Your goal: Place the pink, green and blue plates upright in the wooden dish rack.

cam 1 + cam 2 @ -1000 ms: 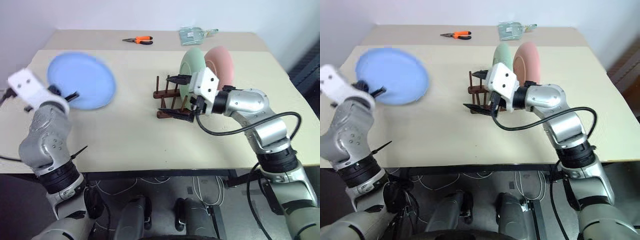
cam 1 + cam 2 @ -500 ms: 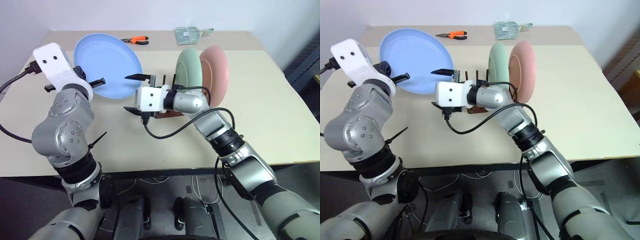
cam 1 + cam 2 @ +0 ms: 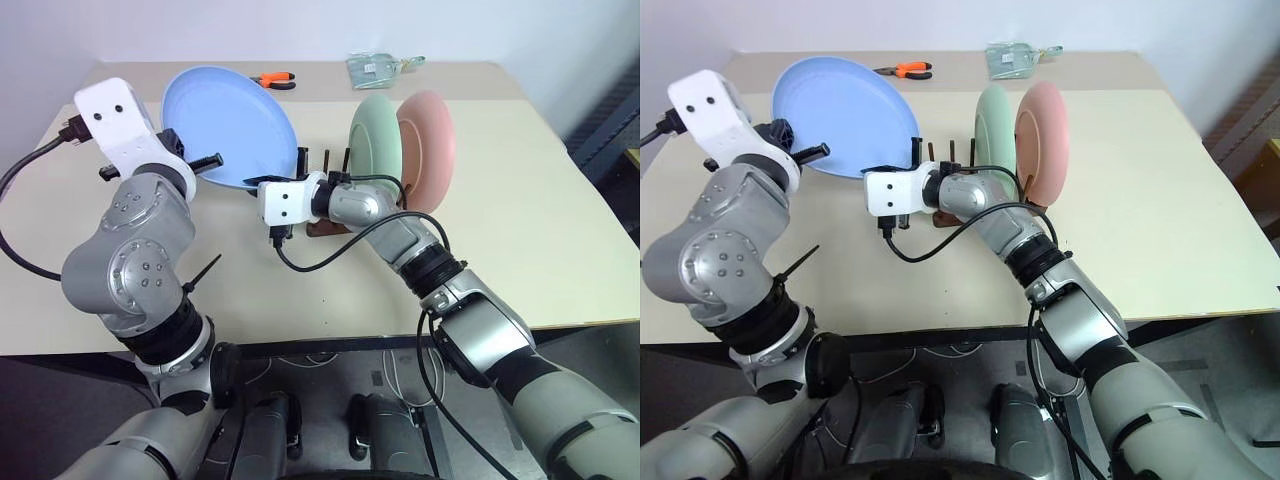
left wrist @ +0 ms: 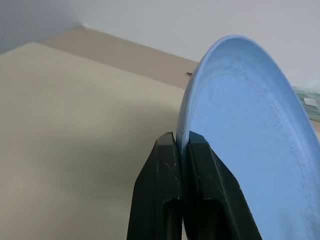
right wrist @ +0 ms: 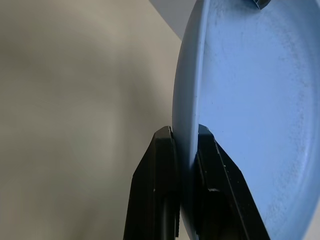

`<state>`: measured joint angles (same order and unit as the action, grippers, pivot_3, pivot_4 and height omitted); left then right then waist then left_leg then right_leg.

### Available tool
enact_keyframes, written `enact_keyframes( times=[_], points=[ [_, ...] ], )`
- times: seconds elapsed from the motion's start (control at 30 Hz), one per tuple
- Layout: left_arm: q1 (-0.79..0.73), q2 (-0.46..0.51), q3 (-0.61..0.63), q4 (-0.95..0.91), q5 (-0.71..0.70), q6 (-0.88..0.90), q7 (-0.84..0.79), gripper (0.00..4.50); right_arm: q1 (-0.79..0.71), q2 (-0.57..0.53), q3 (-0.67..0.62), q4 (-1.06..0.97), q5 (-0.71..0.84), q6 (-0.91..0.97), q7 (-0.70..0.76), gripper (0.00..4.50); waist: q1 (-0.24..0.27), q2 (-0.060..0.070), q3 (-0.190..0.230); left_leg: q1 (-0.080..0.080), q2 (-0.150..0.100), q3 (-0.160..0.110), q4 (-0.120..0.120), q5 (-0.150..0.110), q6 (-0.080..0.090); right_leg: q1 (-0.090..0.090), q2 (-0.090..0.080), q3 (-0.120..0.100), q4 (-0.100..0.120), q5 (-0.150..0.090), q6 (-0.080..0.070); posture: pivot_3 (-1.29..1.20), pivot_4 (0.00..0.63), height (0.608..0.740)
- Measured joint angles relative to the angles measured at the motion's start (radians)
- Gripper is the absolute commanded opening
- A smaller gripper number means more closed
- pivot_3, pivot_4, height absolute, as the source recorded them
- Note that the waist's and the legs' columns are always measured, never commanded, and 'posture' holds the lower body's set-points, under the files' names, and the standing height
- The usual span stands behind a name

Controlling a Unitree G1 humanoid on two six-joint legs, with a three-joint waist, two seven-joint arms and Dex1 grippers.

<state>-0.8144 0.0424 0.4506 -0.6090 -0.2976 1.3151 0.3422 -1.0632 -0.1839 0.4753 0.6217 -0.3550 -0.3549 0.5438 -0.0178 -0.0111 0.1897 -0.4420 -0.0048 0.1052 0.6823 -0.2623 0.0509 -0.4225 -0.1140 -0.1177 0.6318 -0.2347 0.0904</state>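
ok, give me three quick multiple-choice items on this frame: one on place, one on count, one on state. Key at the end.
1. Where do the orange-handled pliers lie?
A. on the far table, behind the blue plate
B. in the wooden dish rack
C. at the near table edge

2. How many plates stand in the rack?
A. none
B. two
C. three

3. How is the blue plate held?
A. lying free on the table
B. by the left gripper alone
C. pinched at its rim by both grippers

Key: 1 A, the orange-handled pliers lie beyond the blue plate. 2 B, the green plate and the pink plate stand in the wooden dish rack. 3 C, the left gripper and the right gripper each clamp the plate's edge.
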Motion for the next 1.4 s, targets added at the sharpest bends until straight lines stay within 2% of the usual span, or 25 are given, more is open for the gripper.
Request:
enact_keyframes(
  times=[0.1,0.17,0.3,0.33,0.43,0.53,0.6,0.7,0.8,0.9,1.03,1.4],
  points=[
    [-0.055,-0.079,0.104,0.019,-0.056,-0.048,-0.017,2.56,0.0,-0.018,-0.019,-0.017,-0.004,0.006,-0.012,0.0,0.005,0.0,0.0,0.0,0.0,0.0,0.0,0.0,0.0,0.0,0.0,0.0,-0.001,0.0,0.0,0.0,0.15,0.74],
    [-0.095,-0.05,0.161,0.041,-0.069,-0.13,-0.022,3.54,0.0,-0.036,-0.032,-0.041,-0.002,0.007,-0.008,0.0,0.0,0.0,0.0,0.0,0.0,0.0,0.0,0.0,0.0,0.0,0.0,0.0,-0.001,0.0,0.0,0.0,0.15,0.74],
    [-0.108,0.162,0.221,0.117,-0.032,-0.321,-0.049,3.54,0.038,-0.093,-0.094,-0.126,0.069,0.016,0.051,0.0,-0.011,0.0,0.0,0.001,0.001,0.0,-0.003,0.001,-0.001,-0.001,0.001,0.0,0.0,0.0,0.0,0.0,0.15,0.74],
    [-0.065,0.236,0.223,0.14,-0.009,-0.365,-0.071,3.54,0.055,-0.107,-0.11,-0.158,0.1,0.022,0.075,0.0,-0.015,0.001,0.0,0.001,0.001,0.001,-0.003,0.001,-0.001,-0.001,0.001,0.001,0.001,0.0,0.0,0.0,0.15,0.74],
    [0.103,0.348,0.179,0.192,0.038,-0.452,-0.16,3.54,0.101,-0.105,-0.177,-0.274,0.245,0.117,0.156,0.0,-0.018,0.001,0.0,0.001,0.001,0.001,-0.003,0.001,-0.001,0.0,0.001,0.001,0.001,0.0,0.0,0.0,0.15,0.74],
    [0.36,0.434,0.027,0.243,0.082,-0.531,-0.311,3.54,0.135,-0.089,-0.268,-0.476,0.501,0.375,0.227,0.0,-0.013,0.001,0.0,0.001,0.001,0.001,-0.002,0.001,-0.001,0.0,0.001,0.0,0.001,0.0,-0.001,0.0,0.15,0.74],
    [0.495,0.452,-0.086,0.257,0.096,-0.58,-0.408,3.54,0.141,-0.073,-0.349,-0.597,0.702,0.601,0.219,0.0,-0.006,0.0,0.0,0.0,0.001,0.0,-0.002,0.001,-0.002,-0.001,0.001,0.0,0.001,0.001,-0.002,0.0,0.15,0.74],
    [0.646,0.461,-0.228,0.254,0.102,-0.671,-0.535,3.54,0.14,-0.017,-0.504,-0.711,1.028,0.931,0.089,0.0,0.0,0.001,0.0,0.0,0.002,0.0,-0.003,-0.001,-0.005,-0.003,-0.003,0.001,-0.001,0.001,-0.003,0.0,0.15,0.74],
    [0.699,0.455,-0.286,0.252,0.099,-0.736,-0.603,3.54,0.141,0.009,-0.584,-0.744,1.183,1.122,-0.062,0.0,0.0,0.001,0.0,-0.001,0.001,0.001,-0.004,-0.002,-0.005,-0.006,-0.004,0.002,0.0,0.002,-0.005,0.0,0.15,0.74],
    [0.706,0.451,-0.301,0.251,0.098,-0.772,-0.635,3.54,0.156,0.021,-0.625,-0.756,1.249,1.225,-0.186,0.0,0.0,0.002,-0.001,-0.001,0.001,0.003,-0.005,-0.002,-0.005,-0.006,-0.005,0.002,0.0,0.003,-0.005,0.0,0.15,0.74],
    [0.708,0.423,-0.312,0.251,0.091,-0.785,-0.649,3.54,0.202,0.028,-0.628,-0.788,1.266,1.274,-0.284,0.0,0.001,0.002,-0.001,-0.001,0.001,0.004,-0.006,0.0,-0.002,-0.007,-0.004,0.002,0.0,0.003,-0.005,0.0,0.15,0.74],
    [0.712,0.402,-0.342,0.242,0.093,-0.785,-0.666,3.54,0.243,0.027,-0.629,-0.866,1.273,1.287,-0.392,0.0,0.003,0.002,-0.001,-0.001,0.001,0.005,-0.005,0.0,-0.001,-0.006,-0.001,0.002,0.001,0.003,-0.005,0.0,0.15,0.74]
  ],
)
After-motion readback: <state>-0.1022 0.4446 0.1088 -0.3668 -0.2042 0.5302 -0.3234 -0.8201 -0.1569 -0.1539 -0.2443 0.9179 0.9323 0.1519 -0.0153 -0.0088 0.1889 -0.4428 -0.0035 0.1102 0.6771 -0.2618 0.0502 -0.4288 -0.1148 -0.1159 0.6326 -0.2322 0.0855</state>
